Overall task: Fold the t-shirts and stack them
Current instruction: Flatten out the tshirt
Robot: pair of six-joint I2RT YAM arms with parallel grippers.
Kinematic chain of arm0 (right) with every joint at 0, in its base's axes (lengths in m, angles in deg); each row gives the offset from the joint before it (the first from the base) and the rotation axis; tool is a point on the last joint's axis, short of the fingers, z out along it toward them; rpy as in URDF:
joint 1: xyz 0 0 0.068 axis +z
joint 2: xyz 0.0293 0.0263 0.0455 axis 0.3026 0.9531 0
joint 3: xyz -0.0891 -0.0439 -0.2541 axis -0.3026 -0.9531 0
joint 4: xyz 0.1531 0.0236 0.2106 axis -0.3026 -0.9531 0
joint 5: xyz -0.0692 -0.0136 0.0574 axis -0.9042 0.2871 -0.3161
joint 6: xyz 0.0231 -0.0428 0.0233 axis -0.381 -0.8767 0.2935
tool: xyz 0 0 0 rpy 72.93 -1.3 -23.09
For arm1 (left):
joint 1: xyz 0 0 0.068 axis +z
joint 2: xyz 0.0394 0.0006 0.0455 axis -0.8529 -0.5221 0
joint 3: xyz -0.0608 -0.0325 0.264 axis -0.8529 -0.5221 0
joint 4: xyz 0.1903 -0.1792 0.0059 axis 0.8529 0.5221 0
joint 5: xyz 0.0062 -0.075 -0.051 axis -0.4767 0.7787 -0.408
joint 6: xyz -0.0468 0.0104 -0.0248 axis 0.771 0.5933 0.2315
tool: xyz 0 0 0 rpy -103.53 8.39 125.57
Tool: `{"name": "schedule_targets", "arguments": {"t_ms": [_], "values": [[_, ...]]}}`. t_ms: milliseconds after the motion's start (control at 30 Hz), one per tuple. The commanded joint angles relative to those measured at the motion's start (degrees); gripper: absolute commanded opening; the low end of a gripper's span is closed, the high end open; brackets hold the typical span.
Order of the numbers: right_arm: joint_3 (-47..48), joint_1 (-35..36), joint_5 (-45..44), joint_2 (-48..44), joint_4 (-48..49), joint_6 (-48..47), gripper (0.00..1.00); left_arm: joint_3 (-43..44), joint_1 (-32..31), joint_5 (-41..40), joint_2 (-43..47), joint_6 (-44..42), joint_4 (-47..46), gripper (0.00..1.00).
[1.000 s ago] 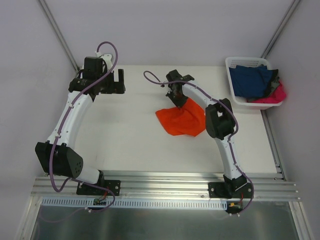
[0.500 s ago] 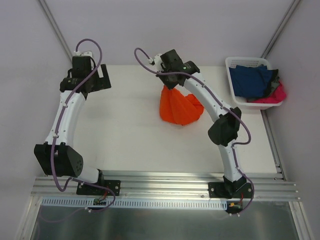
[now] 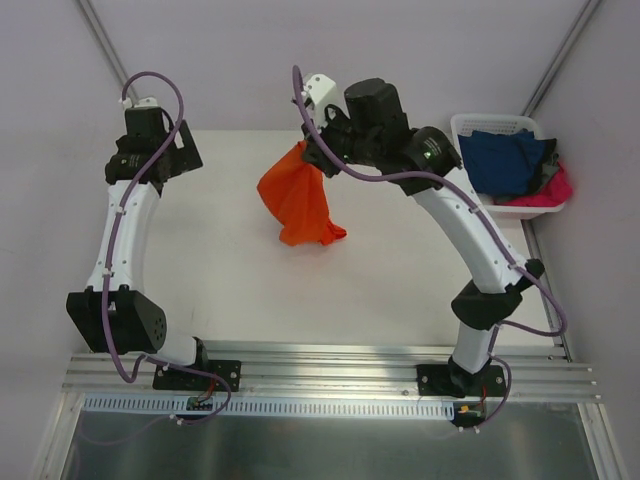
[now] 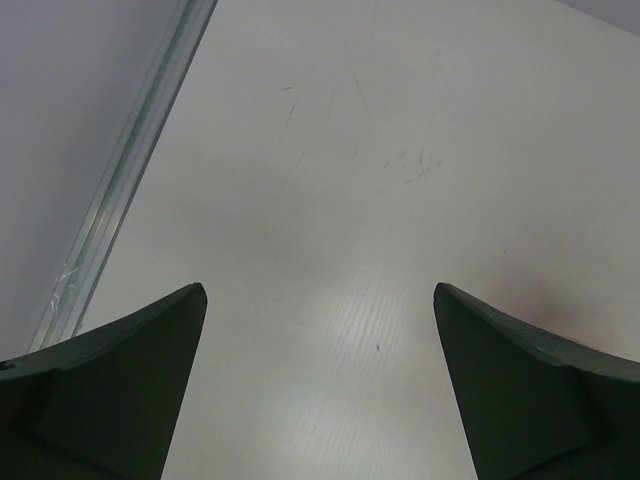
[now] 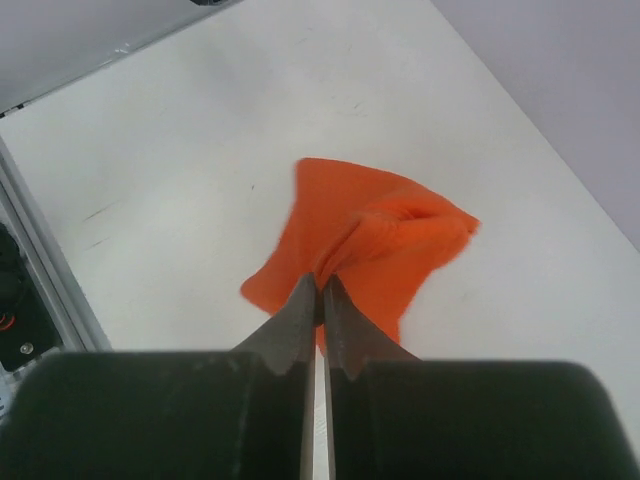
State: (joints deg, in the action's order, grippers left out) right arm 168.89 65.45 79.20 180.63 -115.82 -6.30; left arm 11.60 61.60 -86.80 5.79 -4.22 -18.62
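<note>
My right gripper [image 3: 312,152] is shut on a pinch of the bright orange t-shirt [image 3: 296,200] and holds it hanging above the middle of the white table. In the right wrist view the shirt [image 5: 375,240] droops bunched from the closed gripper [image 5: 321,283]. My left gripper [image 3: 185,150] is open and empty at the far left of the table; in the left wrist view the gripper [image 4: 320,300] shows only bare table between its fingers. A navy blue t-shirt [image 3: 505,160] and a hot pink t-shirt [image 3: 548,192] lie crumpled in the basket.
A white slotted plastic basket [image 3: 462,150] stands at the far right corner of the table [image 3: 240,270]. A metal rail [image 4: 120,180] runs along the table's left edge, and grey walls close in on the left, back and right.
My right arm has lifted the orange t-shirt off the table and carried it left and up. My left arm has drawn back toward the far left corner.
</note>
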Motion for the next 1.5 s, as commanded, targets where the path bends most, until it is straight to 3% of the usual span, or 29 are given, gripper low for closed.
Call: {"name": "schedule_targets", "arguments": {"t_ms": [0,167,267,400,433,500,567,633,833,1100,1267,1467], "values": [[1.3,-0.4,0.7,-5.1,0.4,1.1,0.01,3.0,0.5,-1.1,0.4,1.2,-1.0,0.99],[-0.2,-1.0,-6.2,-9.2,4.4,-4.8,0.01,3.5,1.0,-1.1,0.0,1.2,-1.0,0.99],[-5.8,-3.4,-13.3,-10.9,6.2,-9.9,0.01,3.1,1.1,-0.8,0.3,1.2,-1.0,0.99],[-12.9,-7.4,-16.0,-8.8,0.9,-9.9,0.04,2.9,1.1,-0.2,0.8,1.2,-1.0,0.99],[-15.5,-8.1,-16.6,-6.7,-1.2,-9.8,0.09,2.9,1.1,0.0,0.9,1.2,-1.0,0.99],[-22.6,-8.6,-19.8,-6.3,-4.1,-8.9,0.52,2.8,1.1,0.2,1.3,1.3,-1.0,0.99],[-31.6,-8.6,-21.1,-6.7,-3.8,-9.6,0.72,2.5,1.0,0.7,1.7,1.4,-1.1,0.99],[-34.1,-8.6,-20.1,-6.8,-4.6,-10.5,0.78,1.7,1.1,1.2,2.4,1.3,-0.9,0.99],[-19.7,-5.3,-12.2,-2.3,-7.0,-5.6,0.8,-1.5,1.1,1.3,4.6,1.5,-1.0,0.99],[-16.0,-1.2,-5.5,9.1,-6.3,-4.7,0.78,-3.0,1.1,2.7,5.9,1.6,-1.0,0.99],[-13.3,-1.3,0.9,15.4,-7.6,-2.2,0.68,-5.5,1.1,2.1,8.0,1.6,-1.0,0.99],[-12.0,-0.7,1.2,22.6,-7.8,-1.9,0.55,-6.5,3.3,2.3,9.8,1.8,-1.0,0.99]]}}
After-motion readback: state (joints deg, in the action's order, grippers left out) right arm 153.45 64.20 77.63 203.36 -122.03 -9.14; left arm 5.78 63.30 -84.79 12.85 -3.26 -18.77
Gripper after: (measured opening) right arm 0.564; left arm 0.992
